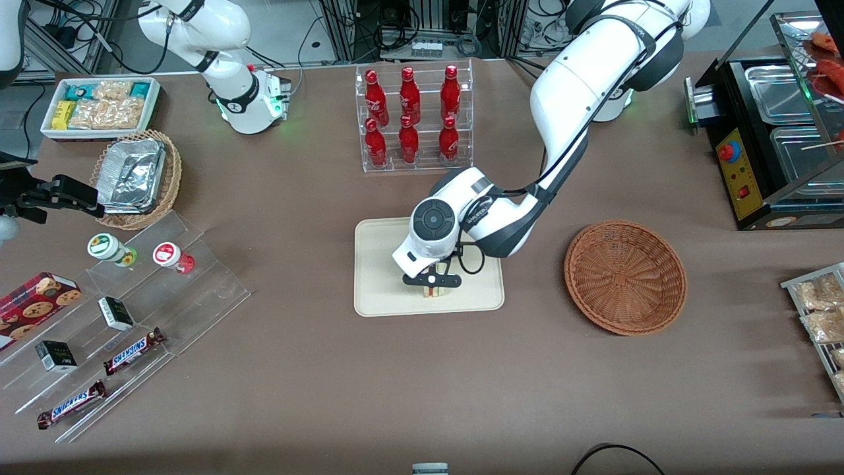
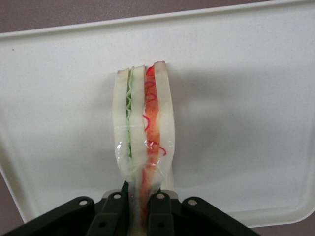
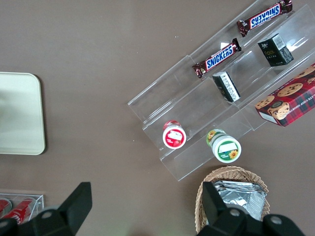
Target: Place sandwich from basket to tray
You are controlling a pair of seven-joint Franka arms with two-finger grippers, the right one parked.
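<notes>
Your sandwich (image 2: 142,132) stands on edge on the tray (image 2: 236,123): three pale cream bread layers in clear wrap, green filling in one seam, red-orange with red curls in the other. The gripper (image 2: 140,209) has its jaws closed on the sandwich's end, black fingers (image 2: 114,211) pressing both outer slices, low over the part of the tray nearer the front camera. You'll see the basket (image 1: 625,277) beside the tray, toward the working arm's end, holding nothing.

tray (image 2: 236,98) matte, faintly speckled plastic i think | sandwich (image 2: 143,128) in glossy clear wrap | basket (image 1: 625,277) rough woven wicker | gripper (image 1: 432,282) over tray, matte black plastic | table (image 1: 330,382) matte brown
</notes>
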